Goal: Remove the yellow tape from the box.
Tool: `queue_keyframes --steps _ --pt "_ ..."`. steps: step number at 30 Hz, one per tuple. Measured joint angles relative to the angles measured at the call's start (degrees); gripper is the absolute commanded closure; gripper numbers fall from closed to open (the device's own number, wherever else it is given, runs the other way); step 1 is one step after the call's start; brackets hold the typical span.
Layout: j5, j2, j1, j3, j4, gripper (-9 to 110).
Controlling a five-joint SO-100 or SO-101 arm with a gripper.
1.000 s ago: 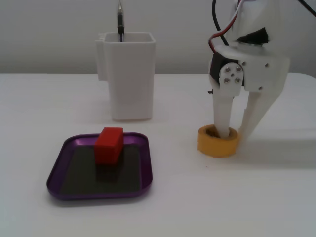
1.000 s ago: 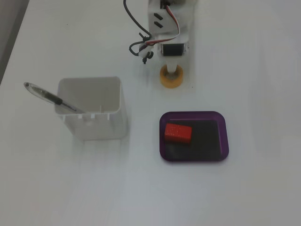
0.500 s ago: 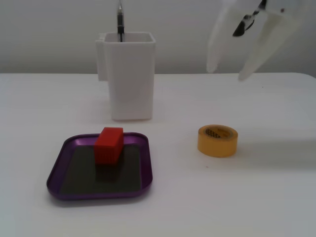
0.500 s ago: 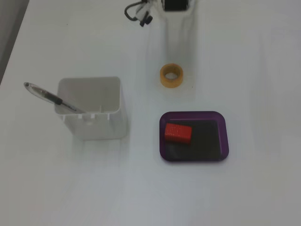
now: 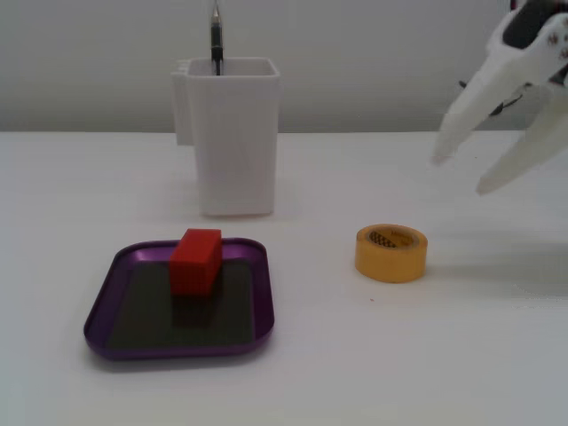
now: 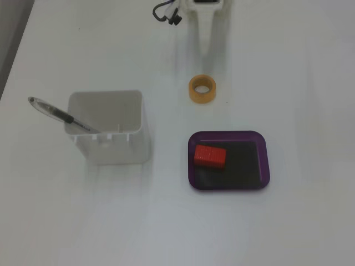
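The yellow tape [image 5: 391, 253] lies flat on the white table, outside the box and to its right in a fixed view. From above it [image 6: 202, 89] lies beyond the box's far edge. The box [image 5: 99, 302] is a shallow purple tray with a dark floor; it [image 6: 227, 187] holds only a red block [image 5: 195, 260]. My white gripper [image 5: 461, 175] is open and empty, raised in the air up and to the right of the tape, apart from it. The white arm [image 6: 209, 5] enters at the top edge of the view from above.
A tall white container [image 5: 232, 133] with a pen [image 5: 216, 40] in it stands behind the box; from above it [image 6: 108, 130] stands left of the box. The red block [image 6: 210, 156] sits in the tray's left part.
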Motion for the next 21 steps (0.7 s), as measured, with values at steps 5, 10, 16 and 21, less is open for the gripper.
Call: queue_keyframes --steps 5,10,16,21 --pt "0.0 15.6 0.4 13.8 -2.5 88" --pt "0.1 17.7 0.2 19.1 -1.8 88" --pt "0.1 17.7 0.2 20.2 -0.1 102" --pt "0.1 17.7 0.2 20.3 0.8 102"
